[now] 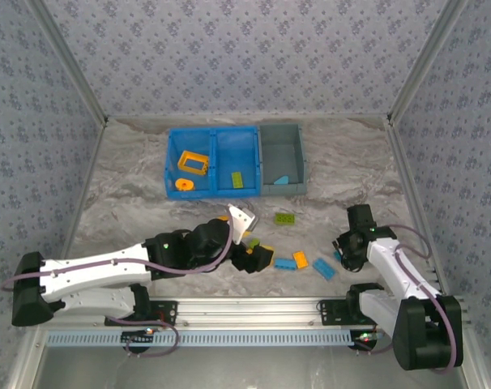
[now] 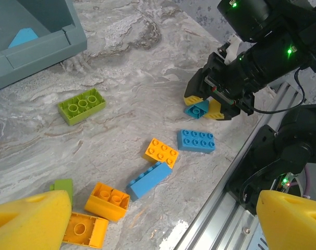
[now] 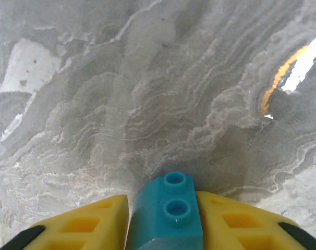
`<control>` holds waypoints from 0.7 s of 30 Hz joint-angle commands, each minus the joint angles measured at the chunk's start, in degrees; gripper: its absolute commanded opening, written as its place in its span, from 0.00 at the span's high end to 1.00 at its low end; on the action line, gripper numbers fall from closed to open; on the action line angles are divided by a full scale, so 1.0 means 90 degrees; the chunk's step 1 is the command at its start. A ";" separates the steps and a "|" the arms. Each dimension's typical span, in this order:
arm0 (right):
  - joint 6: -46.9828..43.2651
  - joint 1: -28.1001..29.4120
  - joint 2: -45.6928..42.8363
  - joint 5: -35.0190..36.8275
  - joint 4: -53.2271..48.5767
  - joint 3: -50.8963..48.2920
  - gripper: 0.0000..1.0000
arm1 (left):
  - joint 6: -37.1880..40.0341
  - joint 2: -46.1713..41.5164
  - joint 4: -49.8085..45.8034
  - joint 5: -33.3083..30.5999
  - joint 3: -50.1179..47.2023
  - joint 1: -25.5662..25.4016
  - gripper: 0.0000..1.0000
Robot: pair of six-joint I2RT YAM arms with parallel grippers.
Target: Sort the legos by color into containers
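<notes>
My right gripper (image 3: pixel 168 229) is shut on a small teal-blue lego (image 3: pixel 171 211), studs up, low over the marbled table; from the left wrist view that same blue lego (image 2: pixel 198 109) sits between the right gripper's yellow fingers (image 2: pixel 215 109). My left gripper (image 2: pixel 163 221) stands open above loose legos: a lime green brick (image 2: pixel 82 105), an orange brick (image 2: pixel 161 152), a blue plate (image 2: pixel 196 140), a long blue brick (image 2: pixel 149 179) and two orange bricks (image 2: pixel 107 200). The blue container (image 1: pixel 213 154) holds an orange frame (image 1: pixel 193 164), an orange round piece (image 1: pixel 183 184) and a green brick (image 1: pixel 238 179).
The grey container (image 1: pixel 282 162) next to the blue one holds a blue piece (image 1: pixel 280 180). On the table lie a green brick (image 1: pixel 284 218), blue bricks (image 1: pixel 325 269) and an orange one (image 1: pixel 301 259). The aluminium base rail (image 1: pixel 254 308) runs along the near edge.
</notes>
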 commanded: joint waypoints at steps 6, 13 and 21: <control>-0.0948 0.1624 -0.0323 0.1457 -0.0316 0.1461 0.70 | -0.0712 -0.0258 -0.1335 -0.2152 0.0846 -0.0049 0.08; -0.2234 0.3023 0.1863 0.1619 0.0569 0.3611 0.68 | -0.1321 -0.0197 -0.2517 -0.3319 0.1330 -0.0019 0.08; -0.2999 0.2686 0.4807 0.0860 0.0823 0.6127 0.68 | -0.1286 -0.0290 -0.2174 -0.3116 0.1384 -0.0024 0.09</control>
